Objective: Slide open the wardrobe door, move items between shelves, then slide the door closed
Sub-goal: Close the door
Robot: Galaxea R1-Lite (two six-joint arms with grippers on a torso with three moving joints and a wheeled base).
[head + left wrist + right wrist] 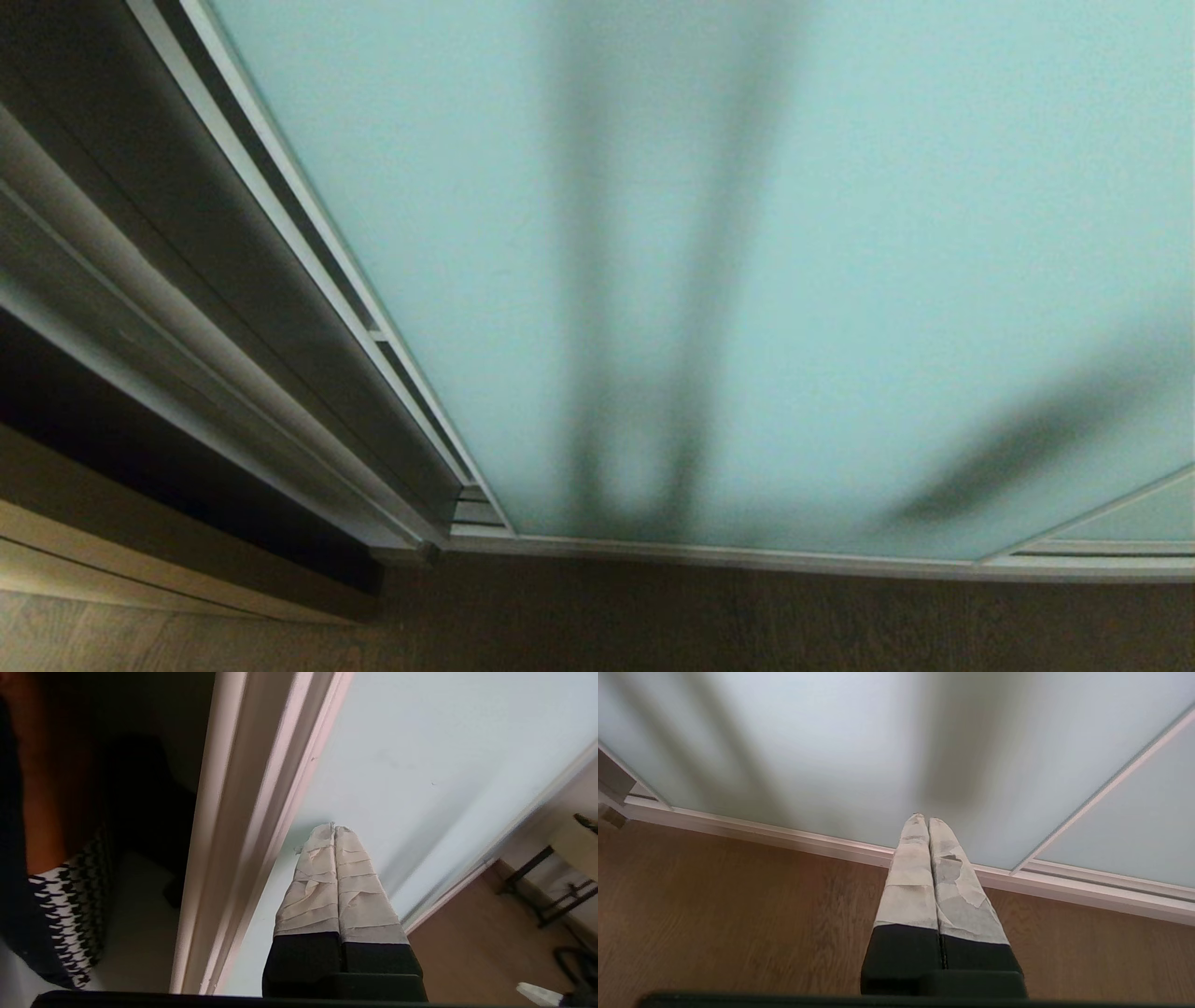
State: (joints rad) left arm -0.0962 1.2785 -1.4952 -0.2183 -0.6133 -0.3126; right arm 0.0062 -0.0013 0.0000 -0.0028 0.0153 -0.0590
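Sliding door (840,233): frosted glass in thin metal frame, fills head view from 12 to 3 o'clock, above wood floor (653,616). Likely heavy, stiff, slick, breakable; push at frame edge (261,812), not glass. Left tool (334,828) pressed together, empty, tips near glass by frame. Right tool (923,819) together, parked low. Houndstooth bag (70,905) on shelf (135,933) inside.
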